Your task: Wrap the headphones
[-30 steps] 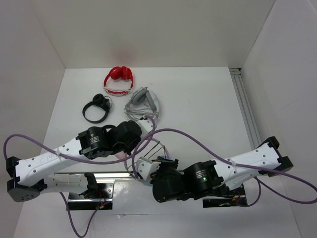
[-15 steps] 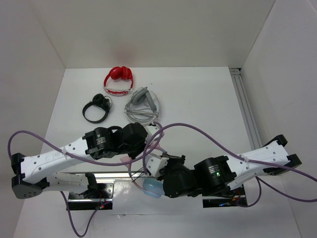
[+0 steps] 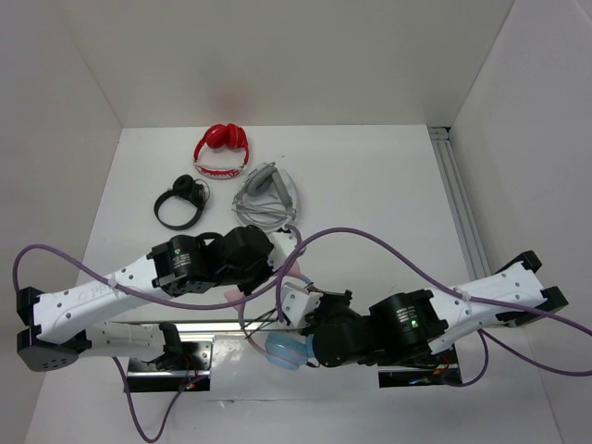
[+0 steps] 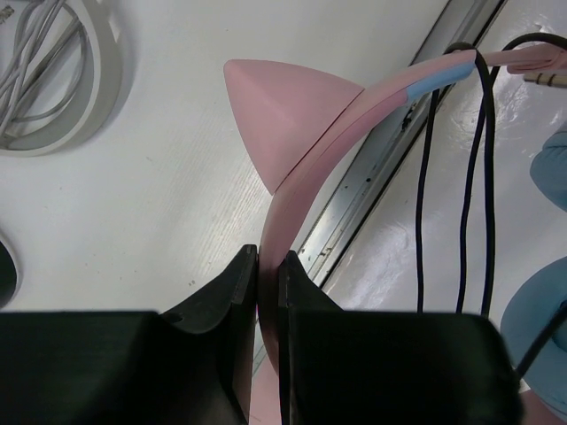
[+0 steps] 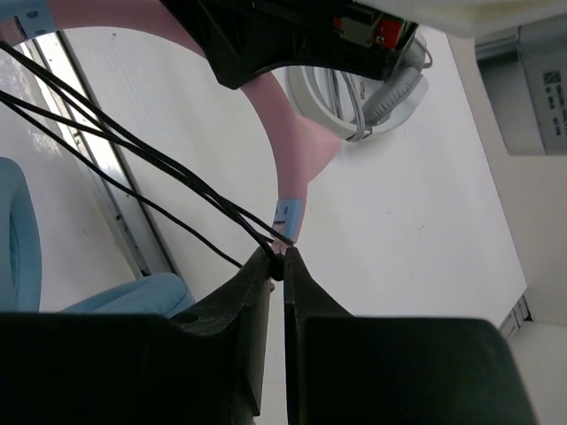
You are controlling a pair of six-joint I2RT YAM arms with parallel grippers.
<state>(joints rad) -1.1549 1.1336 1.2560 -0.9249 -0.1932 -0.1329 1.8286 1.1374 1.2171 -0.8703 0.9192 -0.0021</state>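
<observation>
Item: over-ear headphones (image 3: pixel 285 351) with light blue padded ear cups, a pink plastic headband and a thin black cable.
Location: held between the two arms at the near edge of the white table (image 3: pixel 388 194), above a silver metal strip (image 4: pixel 368 181).
Ear cup (image 5: pixel 18 230): one light blue cup is seen just beside the right wrist in the top view.
Headband (image 4: pixel 306 168): curved, pink, with a blue section near its end; a pink pointed cat ear (image 4: pixel 283 106) is carried on it.
Left gripper (image 4: pixel 268 266): clamped on the pink headband, just below the cat ear.
Right gripper (image 5: pixel 277 264): pinched together on strands of the cable (image 5: pixel 151 155), close to the blue-tipped end of the headband.
Cable run: several strands are drawn from the right fingertips toward the band; others are hung across the band's end.
Other stock: red headphones (image 3: pixel 221 148), black headphones (image 3: pixel 180 202) and grey headphones (image 3: pixel 266 192) on a white coiled cord are laid farther back, well apart from the item.
</observation>
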